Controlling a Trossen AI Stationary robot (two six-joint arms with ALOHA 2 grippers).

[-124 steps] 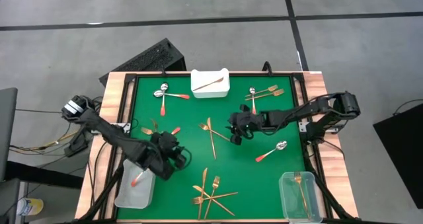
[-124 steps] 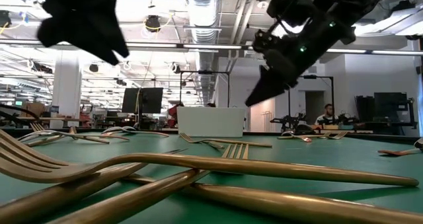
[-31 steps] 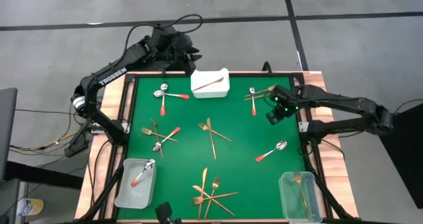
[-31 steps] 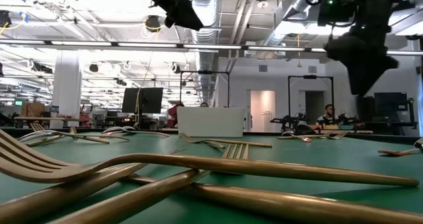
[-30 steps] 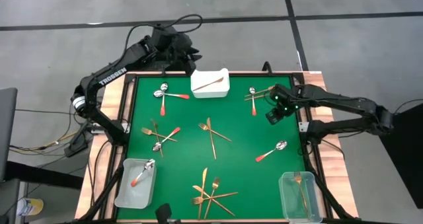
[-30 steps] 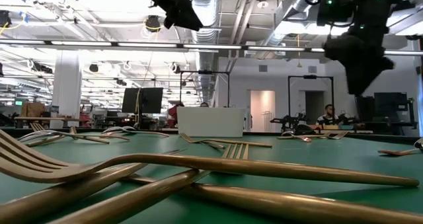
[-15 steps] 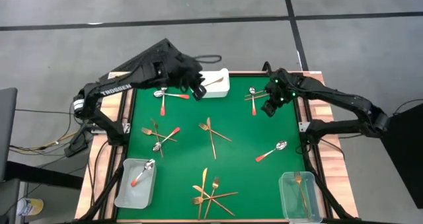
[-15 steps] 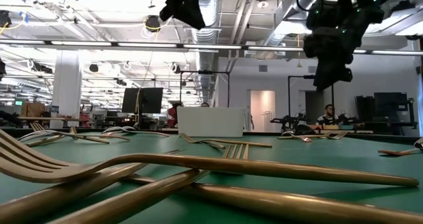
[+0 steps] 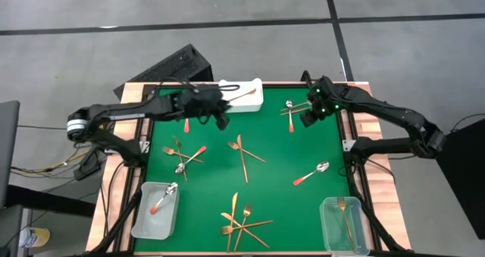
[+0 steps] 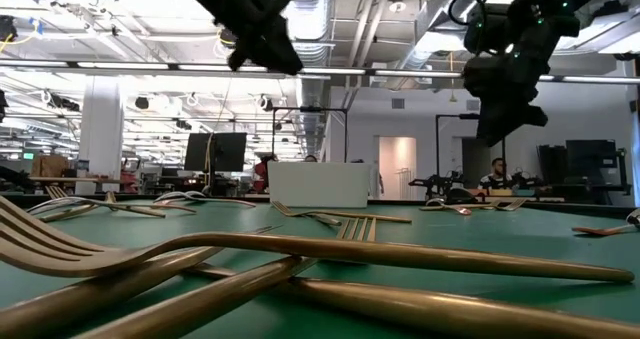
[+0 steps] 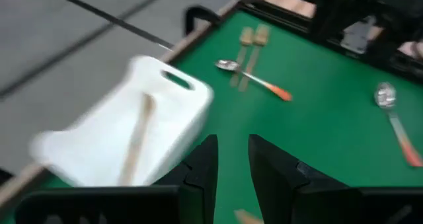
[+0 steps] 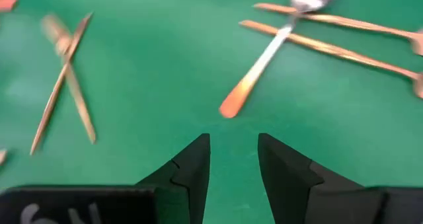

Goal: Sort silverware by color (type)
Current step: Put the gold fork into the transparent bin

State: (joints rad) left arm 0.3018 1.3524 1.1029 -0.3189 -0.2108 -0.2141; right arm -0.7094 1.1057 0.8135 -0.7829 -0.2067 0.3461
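Your right gripper [image 9: 310, 117] hangs above the far right corner of the green table [image 9: 273, 155], its jaws parted with nothing between them. Just ahead of its fingertips lies a red-handled spoon [image 12: 268, 53], its bowl resting on two gold forks [image 12: 330, 36] that lie crosswise under it. A crossed gold fork and knife [image 12: 65, 78] lie farther off to one side.

Your left gripper [image 9: 220, 114] hovers near the far edge, beside the white tray [image 9: 241, 99], which holds one copper piece [image 11: 137, 138]. Its jaws stand slightly apart and empty. Another red-handled spoon [image 9: 186, 110] lies just outward of it, by the left rail.

More silverware is scattered nearer the front: a pile of gold forks and knives [image 9: 241, 223], a red spoon already in the left clear bin [image 9: 155, 219], and a gold fork in the right clear bin [image 9: 344, 225].

For the right arm, the likely step is taking the spoon. Aim for the red handle's free end, well clear of the forks, so you lift only the spoon. Turn the jaws across the handle, lower until they almost touch the mat, then close. The handle is slim and may slip or drag a fork along.
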